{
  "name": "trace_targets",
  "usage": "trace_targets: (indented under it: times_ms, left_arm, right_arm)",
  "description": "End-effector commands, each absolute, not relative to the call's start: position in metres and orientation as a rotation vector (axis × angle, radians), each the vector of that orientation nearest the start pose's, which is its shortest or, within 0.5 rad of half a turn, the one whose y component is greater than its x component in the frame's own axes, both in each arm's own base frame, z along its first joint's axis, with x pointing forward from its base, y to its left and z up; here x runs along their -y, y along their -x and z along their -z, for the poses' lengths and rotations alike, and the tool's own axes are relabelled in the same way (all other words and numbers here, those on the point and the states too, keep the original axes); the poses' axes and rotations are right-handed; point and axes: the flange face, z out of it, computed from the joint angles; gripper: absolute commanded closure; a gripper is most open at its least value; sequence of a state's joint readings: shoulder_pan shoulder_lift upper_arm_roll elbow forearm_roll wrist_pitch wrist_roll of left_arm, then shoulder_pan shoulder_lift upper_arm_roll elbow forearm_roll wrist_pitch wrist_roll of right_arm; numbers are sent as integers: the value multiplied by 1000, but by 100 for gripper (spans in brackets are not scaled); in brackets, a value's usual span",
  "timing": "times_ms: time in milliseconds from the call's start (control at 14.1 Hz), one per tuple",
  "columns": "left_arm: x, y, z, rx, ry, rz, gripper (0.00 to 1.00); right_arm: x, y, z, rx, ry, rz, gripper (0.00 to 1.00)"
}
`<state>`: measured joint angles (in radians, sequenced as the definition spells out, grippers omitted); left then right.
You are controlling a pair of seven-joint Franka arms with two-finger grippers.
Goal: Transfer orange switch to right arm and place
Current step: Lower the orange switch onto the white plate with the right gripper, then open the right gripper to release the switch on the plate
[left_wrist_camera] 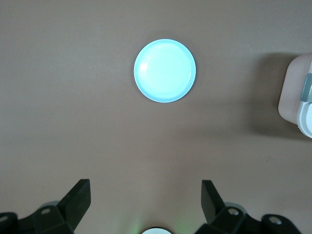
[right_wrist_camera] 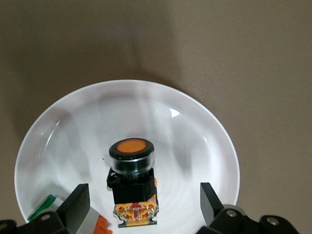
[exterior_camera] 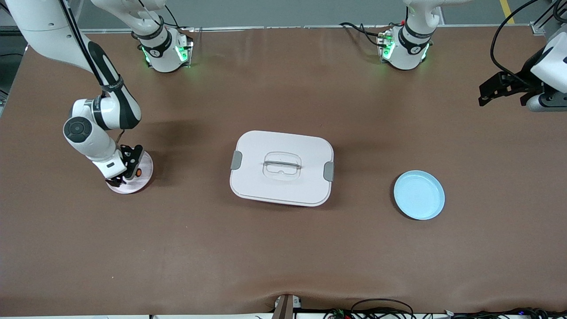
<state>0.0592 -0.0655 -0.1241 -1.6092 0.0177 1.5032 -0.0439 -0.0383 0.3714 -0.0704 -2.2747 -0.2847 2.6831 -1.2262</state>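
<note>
The orange switch (right_wrist_camera: 131, 178) lies on a pale pink plate (exterior_camera: 142, 179) at the right arm's end of the table; its orange cap also shows in the front view (exterior_camera: 138, 172). My right gripper (exterior_camera: 126, 168) is low over this plate. In the right wrist view the gripper (right_wrist_camera: 144, 187) is open, with one finger on each side of the switch and neither touching it. My left gripper (exterior_camera: 496, 91) waits up in the air at the left arm's end of the table, and is open and empty in the left wrist view (left_wrist_camera: 146, 200).
A white lidded box (exterior_camera: 282, 167) with grey clips stands mid-table. A light blue plate (exterior_camera: 419, 195) lies toward the left arm's end and also shows in the left wrist view (left_wrist_camera: 165, 70). A small piece with green and orange parts (right_wrist_camera: 44, 207) lies on the pink plate (right_wrist_camera: 195, 141).
</note>
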Motion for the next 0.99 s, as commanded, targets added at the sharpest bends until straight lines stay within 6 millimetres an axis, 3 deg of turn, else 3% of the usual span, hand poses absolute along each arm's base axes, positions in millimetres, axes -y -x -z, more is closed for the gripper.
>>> trace_targets:
  times_ms: [0,355,639,923]
  left_arm:
    - [32,-529,-641,-17,3111,-32,0]
    - [25,-537,-643,3,3115,47,0]
    - [22,-541,-637,10,3114,35,0]
    - [21,-539,-638,12,3114,33,0]
  right_arm:
    - [60,-543,-225,1994,2590,-186,0]
    - [56,-544,-257,1563,2842,-291,0]
    - [56,-546,-280,1292,3008,-213,0]
    - [56,-547,-297,849,3123,-108,0]
